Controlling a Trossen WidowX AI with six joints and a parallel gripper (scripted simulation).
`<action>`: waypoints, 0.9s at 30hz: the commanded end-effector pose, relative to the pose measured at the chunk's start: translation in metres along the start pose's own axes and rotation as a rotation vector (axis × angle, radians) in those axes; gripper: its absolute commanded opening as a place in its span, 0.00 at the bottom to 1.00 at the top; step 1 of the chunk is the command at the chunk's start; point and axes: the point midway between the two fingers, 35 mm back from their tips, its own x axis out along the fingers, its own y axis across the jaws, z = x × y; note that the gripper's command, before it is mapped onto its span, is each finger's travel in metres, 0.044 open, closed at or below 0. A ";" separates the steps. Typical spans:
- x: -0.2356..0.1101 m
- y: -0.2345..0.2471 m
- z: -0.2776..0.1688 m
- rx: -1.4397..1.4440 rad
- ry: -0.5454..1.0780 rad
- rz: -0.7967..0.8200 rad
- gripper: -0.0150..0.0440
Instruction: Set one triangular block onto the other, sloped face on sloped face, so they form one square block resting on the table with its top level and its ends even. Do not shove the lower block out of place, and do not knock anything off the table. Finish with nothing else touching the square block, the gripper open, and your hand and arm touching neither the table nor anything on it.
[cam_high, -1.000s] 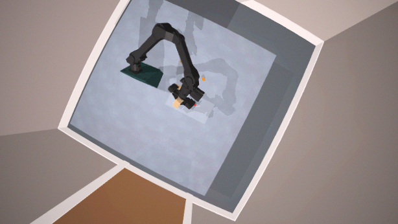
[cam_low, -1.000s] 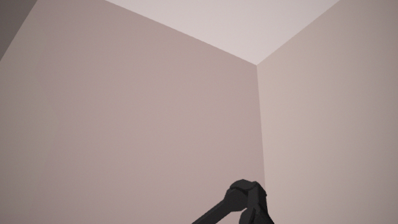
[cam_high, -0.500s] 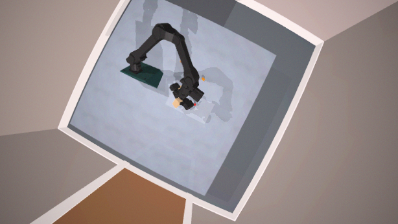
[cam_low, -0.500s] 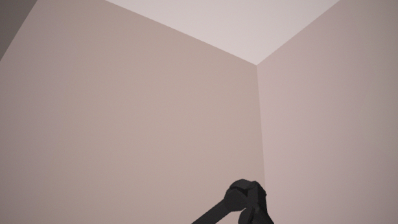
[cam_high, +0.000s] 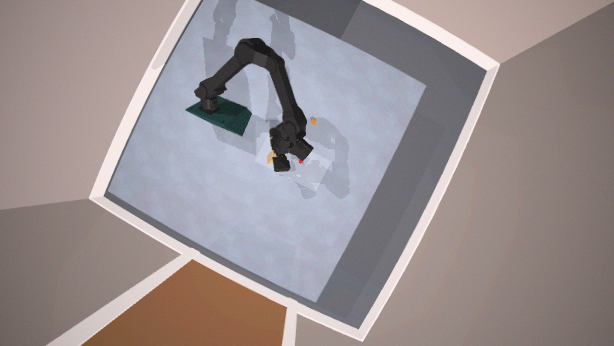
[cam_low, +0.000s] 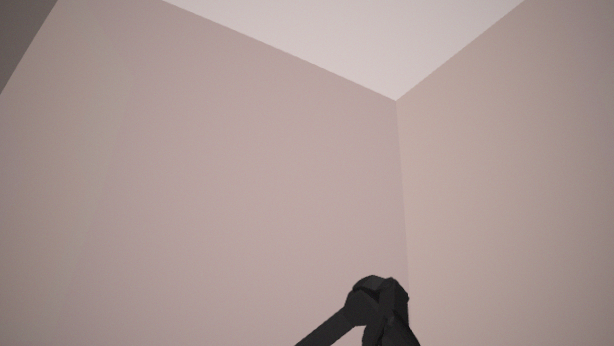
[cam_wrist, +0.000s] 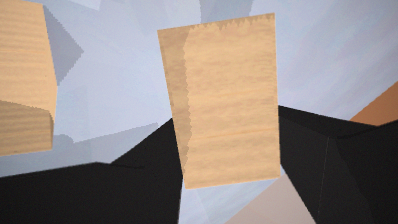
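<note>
Near the middle of the table (cam_high: 165, 210), the arm (cam_high: 280, 80) reaches out; its gripper (cam_wrist: 227, 165) pinches one triangular block (cam_wrist: 227, 100), carried aloft. The other block (cam_wrist: 25, 85) lies beside. Mating, levelling and release seemingly remain.
</note>
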 end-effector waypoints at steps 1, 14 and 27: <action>0.001 -0.003 0.000 0.138 -0.008 0.020 0.25; 0.002 -0.003 -0.001 0.582 -0.014 0.080 0.25; 0.003 -0.004 -0.002 1.026 0.004 0.145 0.25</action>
